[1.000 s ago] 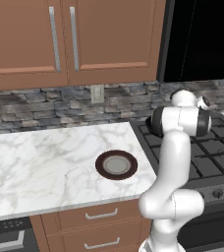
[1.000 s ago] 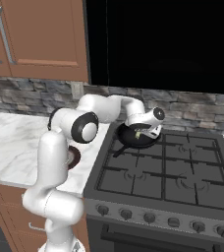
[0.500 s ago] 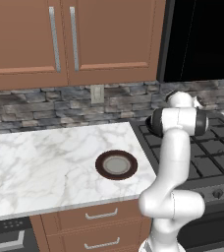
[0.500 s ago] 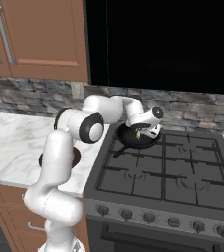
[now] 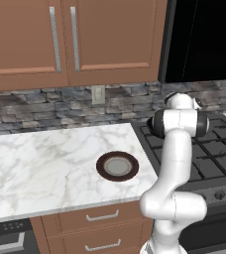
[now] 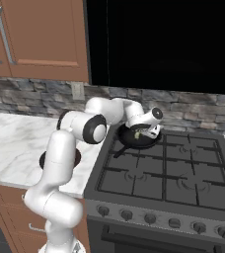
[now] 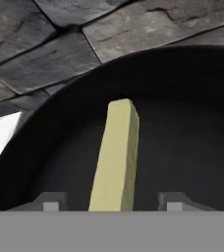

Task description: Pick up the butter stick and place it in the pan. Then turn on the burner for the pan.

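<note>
**Gripper parted over the pan, butter stick lying between its tips**

Gripper (image 6: 145,132) is found, in the right base view, low over the pan (image 6: 132,140) at the rear left of the stovetop (image 6: 173,173); a pale-yellow speck of the butter stick (image 6: 136,135) can be made out just under the hand, inside the pan's rim. The pan's short handle is pointed toward the front left. A row of knobs (image 6: 149,218) is seen along the stove's front edge, well apart from the hand.

From the left base view, the arm's elbow and upper links are seen standing before the stovetop (image 5: 219,149). A dark-rimmed plate (image 5: 117,165) with a grey centre is left on the marble surface (image 5: 40,168), with nothing on it.

Through the hand view, the gripper (image 7: 115,202) is shown open, its two dark tips set apart on either side of the butter stick (image 7: 116,157) with a gap at each side; no grip is judged to be kept. The stick is laid on the black floor of the pan (image 7: 192,147), running away from the hand.

As to handling, the stick is judged light, soft and greasy, easily dented or squeezed out of a hard pinch. Were it to be retaken, hold would best be taken across its narrow width near the middle, with gentle pressure.
</note>
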